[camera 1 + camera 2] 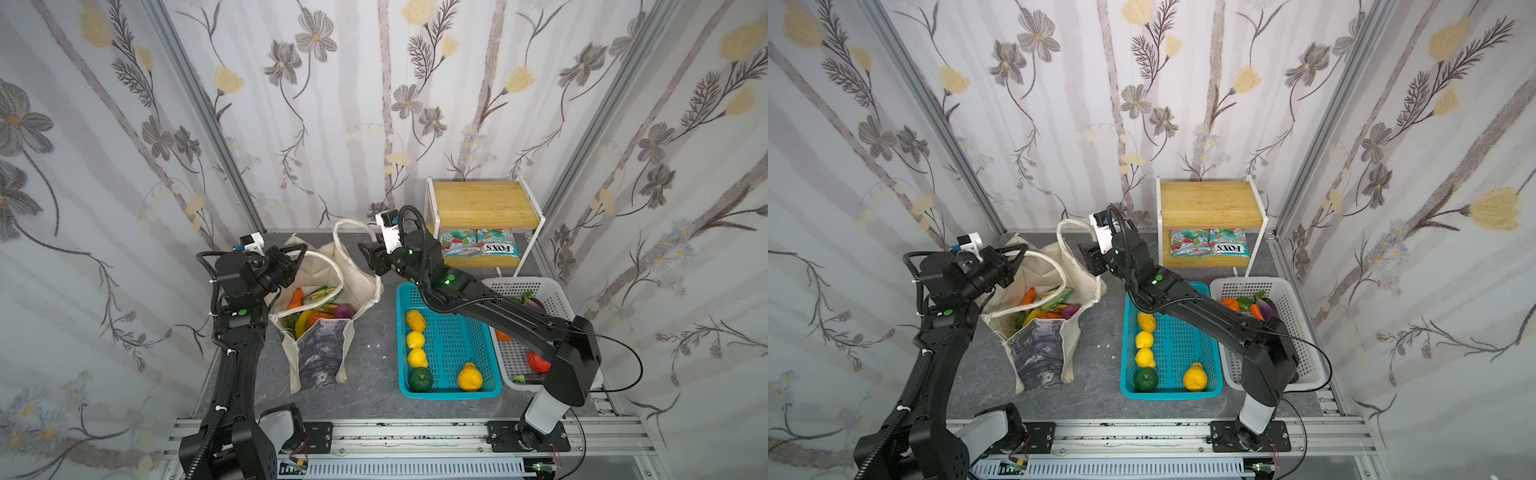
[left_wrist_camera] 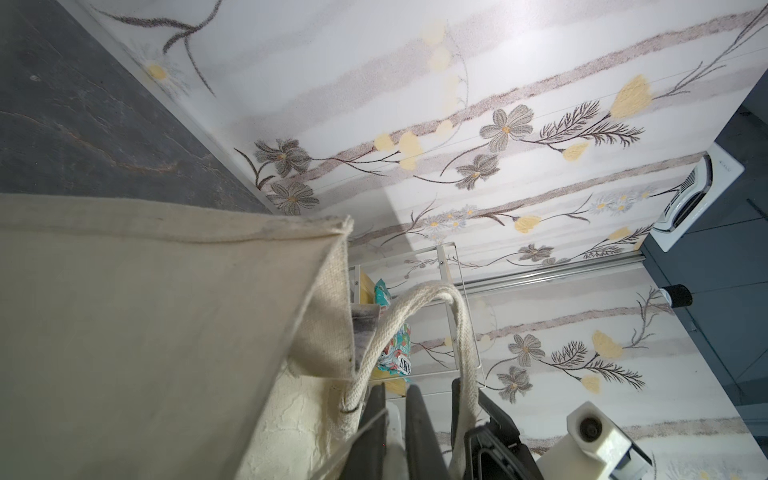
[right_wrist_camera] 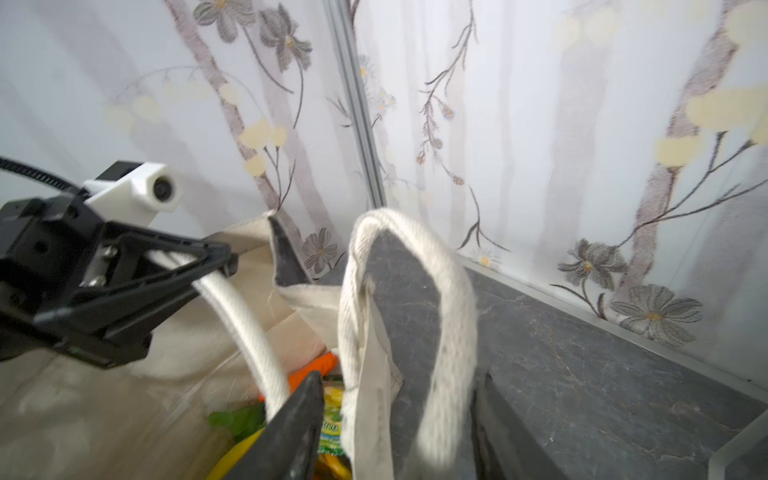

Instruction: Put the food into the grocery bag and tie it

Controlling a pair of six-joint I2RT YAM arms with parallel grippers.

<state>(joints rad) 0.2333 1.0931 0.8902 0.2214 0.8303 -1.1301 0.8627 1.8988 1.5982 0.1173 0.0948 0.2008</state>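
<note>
Where the grey, stone-veined bench [image 1: 374, 332] reached its far left corner, the cream canvas grocery bag [image 1: 361, 286] stood open, soft and creased, with glossy plastic food [image 1: 320, 297] heaped inside. The left jaws were clamped on one thick woven strap handle [image 3: 247, 332]. The right jaws stood apart around the other handle [image 3: 451, 332], an upright rounded loop, without pinching it.

The bag [image 1: 361, 282] is cream canvas with a dark grey-blue painted print [image 1: 322, 349], and its strap [image 3: 245, 328] is cream too. Inside the teal basket [image 1: 453, 336] lie yellow fruit [image 1: 415, 321] and one dark green fruit [image 1: 419, 379]. Right of the teal basket stands a white basket [image 1: 557, 303]. Behind the teal basket are teal, red and white packets [image 1: 496, 245]. The walls [image 1: 353, 104] are white with grey and pale yellow flowers.
</note>
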